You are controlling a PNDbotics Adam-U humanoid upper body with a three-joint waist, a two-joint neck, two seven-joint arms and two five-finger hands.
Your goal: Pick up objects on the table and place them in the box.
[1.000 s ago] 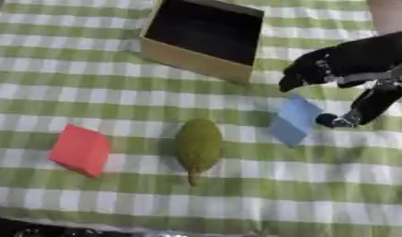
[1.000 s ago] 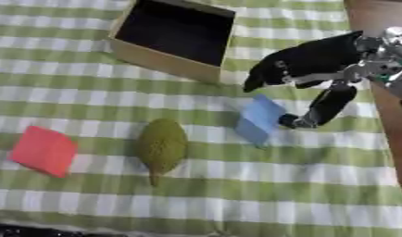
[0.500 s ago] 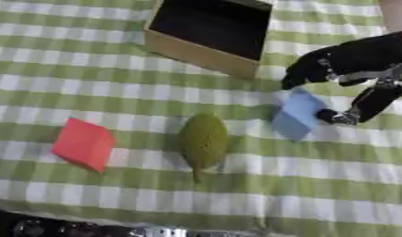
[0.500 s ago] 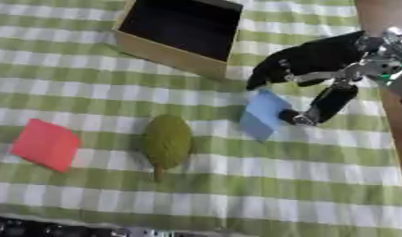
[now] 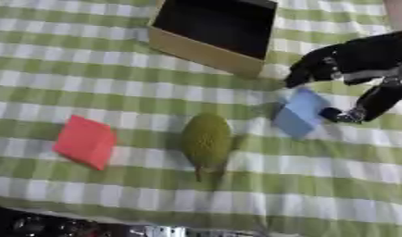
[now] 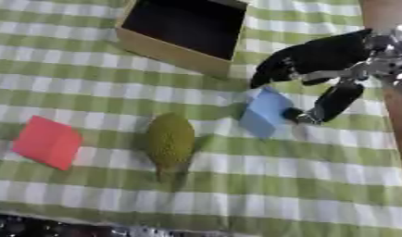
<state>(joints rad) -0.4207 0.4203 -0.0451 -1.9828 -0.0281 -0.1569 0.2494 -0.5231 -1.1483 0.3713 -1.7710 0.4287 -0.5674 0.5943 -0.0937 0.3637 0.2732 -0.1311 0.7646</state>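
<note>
Since a second ago the right hand [image 6: 317,58] had pinched the blue block [image 6: 265,112] between thumb and fingers, tilting it up, so lifting to the box looked next.

Your right hand [image 6: 322,53] covered the blue block's [image 6: 265,112] upper right edge, so you could not tell whether the fingers touched it. The box [image 5: 210,31] ran off the top edge, its inside too dark to read.
</note>
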